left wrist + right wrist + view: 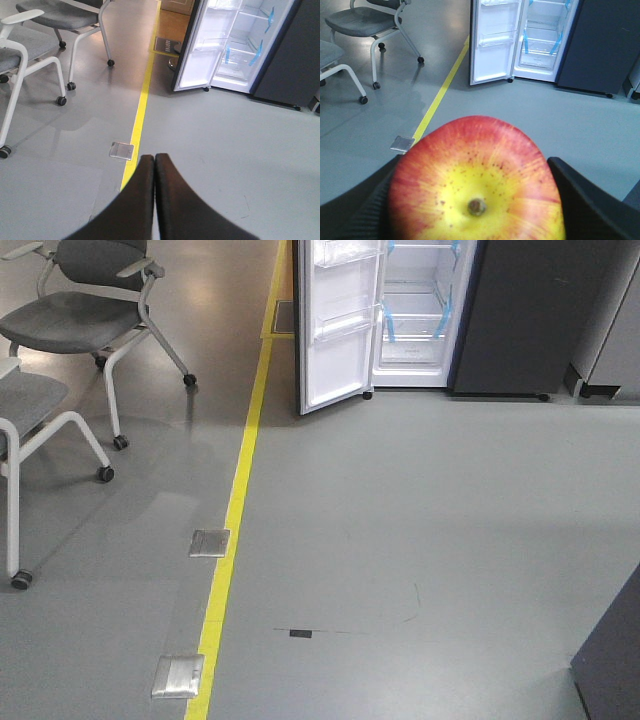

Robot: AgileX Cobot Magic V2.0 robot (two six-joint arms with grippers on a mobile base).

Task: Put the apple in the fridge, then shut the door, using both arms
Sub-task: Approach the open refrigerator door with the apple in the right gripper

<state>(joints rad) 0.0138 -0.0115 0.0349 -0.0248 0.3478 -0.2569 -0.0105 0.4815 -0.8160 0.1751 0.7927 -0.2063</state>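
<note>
Right gripper point(477, 200): my jaws are spread about the width of the apple point(476, 185) and clamp it on both sides, one dark finger showing at each lower corner of the right wrist view.
Left gripper point(153, 159): my jaws are pressed together tip to tip and hold nothing; they point at bare floor.
Apple: red with a yellow centre and brown speckles, its small dimple facing the camera. It fills the near part of the right wrist view and is well apart from the fridge.
Fridge point(425, 310): far ahead and a little to the right. Its white interior is lit, with glass shelves and strips of blue tape.
Door point(340, 330): swung fully open on the left side of the fridge, white inner face towards me, with clear bins in it.
Floor between: open grey floor. A yellow line point(240, 490) runs from near to far on the left, with two metal floor plates point(209, 542) beside it and wheeled chairs point(90, 310) further left.
Done so far: the apple is in my grasp and the door stands open.
Left to do: by my judgement most of the task. I need to get near the fridge, set the apple on a shelf, let go, then push the door shut, likely with my empty left arm.
</note>
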